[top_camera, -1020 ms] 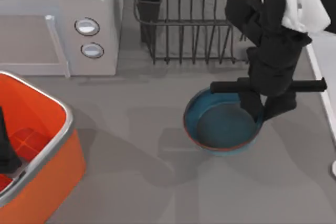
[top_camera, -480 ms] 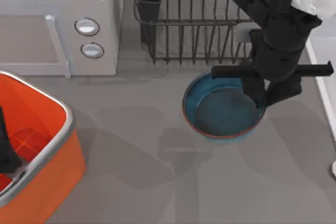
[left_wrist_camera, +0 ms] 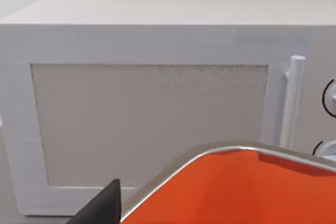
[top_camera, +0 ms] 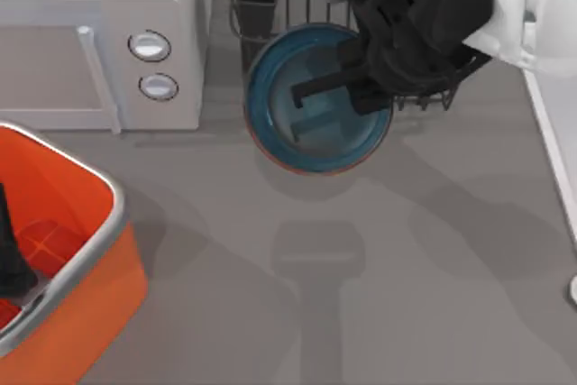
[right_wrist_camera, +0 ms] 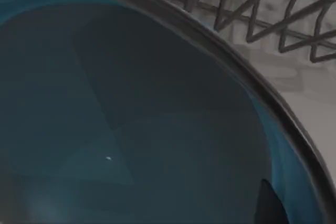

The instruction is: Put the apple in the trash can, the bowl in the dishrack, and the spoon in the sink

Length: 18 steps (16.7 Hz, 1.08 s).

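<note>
right hand [top_camera: 365, 87] clamped on bowl [top_camera: 306, 110] rim, bowl overlapping dishrack [top_camera: 424, 96] front edge.

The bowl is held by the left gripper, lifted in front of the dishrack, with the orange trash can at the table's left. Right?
Not quite: the top view shows the right gripper holding the bowl, not the left. The rest stands: it is lifted at the dishrack, with the orange trash can at the left.
</note>
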### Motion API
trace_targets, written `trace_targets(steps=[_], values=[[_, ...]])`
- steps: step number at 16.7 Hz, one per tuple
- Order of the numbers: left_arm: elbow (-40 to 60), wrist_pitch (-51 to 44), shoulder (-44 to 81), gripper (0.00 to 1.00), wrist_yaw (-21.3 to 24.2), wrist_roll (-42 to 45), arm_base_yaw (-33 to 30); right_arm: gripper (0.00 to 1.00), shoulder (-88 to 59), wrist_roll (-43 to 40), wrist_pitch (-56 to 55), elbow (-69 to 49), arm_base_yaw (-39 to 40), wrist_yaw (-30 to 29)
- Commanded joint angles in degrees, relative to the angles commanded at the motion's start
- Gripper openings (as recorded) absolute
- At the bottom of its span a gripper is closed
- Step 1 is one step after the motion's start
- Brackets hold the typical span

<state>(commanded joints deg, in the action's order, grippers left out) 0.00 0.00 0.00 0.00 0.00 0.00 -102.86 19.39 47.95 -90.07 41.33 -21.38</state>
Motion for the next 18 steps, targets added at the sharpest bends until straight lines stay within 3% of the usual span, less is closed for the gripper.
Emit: trace_targets(steps=[7, 10, 13, 18], values=[[0.0, 0.0, 0.0, 1.00, 0.0, 0.0, 0.0, 0.00, 12.4, -11.8, -33.3, 5.2, 12.2, -27.1], [0.0, 0.0, 0.0, 1.00, 0.0, 0.0, 0.0, 0.00, 17.4, -15.7, -42.6, 6.8, 16.1, -35.7], [0.0, 0.0, 0.0, 1.00, 0.0, 0.0, 0.0, 0.00, 20.2, -17.5, -46.5, 7.7, 18.1, -39.3], [0.0, 0.0, 0.0, 1.00, 0.0, 0.0, 0.0, 0.00, 20.0, -17.5, -46.6, 7.4, 17.8, -39.3]])
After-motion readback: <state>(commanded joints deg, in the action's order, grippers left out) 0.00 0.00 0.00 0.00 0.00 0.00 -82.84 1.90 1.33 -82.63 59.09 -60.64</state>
